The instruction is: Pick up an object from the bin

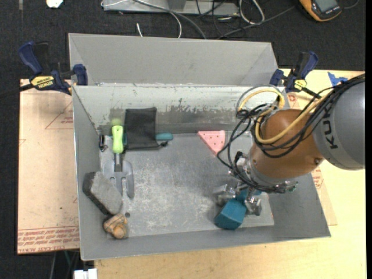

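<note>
I can't tell whether my pincer (239,203) is clenched on the teal block (230,217); an off-centre pinch could squirt it loose.

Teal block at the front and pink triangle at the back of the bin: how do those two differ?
The teal block is chunky and boxy, while the pink triangle looks flat with a pointed corner. The teal block lies near the front edge of the bin, right at the end effector; the pink triangle lies farther back, close to the rear wall. Both are small, single-coloured pieces in the bin's right half.
</note>
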`<control>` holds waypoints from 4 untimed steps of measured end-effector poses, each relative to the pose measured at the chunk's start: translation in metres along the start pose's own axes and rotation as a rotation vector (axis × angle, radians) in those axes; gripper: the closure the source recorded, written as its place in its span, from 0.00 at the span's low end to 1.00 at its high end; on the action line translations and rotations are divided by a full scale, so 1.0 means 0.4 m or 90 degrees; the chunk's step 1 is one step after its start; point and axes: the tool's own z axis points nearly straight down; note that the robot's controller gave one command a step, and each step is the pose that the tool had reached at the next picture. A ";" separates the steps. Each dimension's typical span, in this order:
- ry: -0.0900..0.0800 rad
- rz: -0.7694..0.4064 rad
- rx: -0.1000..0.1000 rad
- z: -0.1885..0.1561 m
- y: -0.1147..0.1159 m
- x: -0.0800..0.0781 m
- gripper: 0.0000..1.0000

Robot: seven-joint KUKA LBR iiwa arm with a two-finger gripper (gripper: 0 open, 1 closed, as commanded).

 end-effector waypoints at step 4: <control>0.002 0.008 -0.005 -0.179 0.003 -0.002 1.00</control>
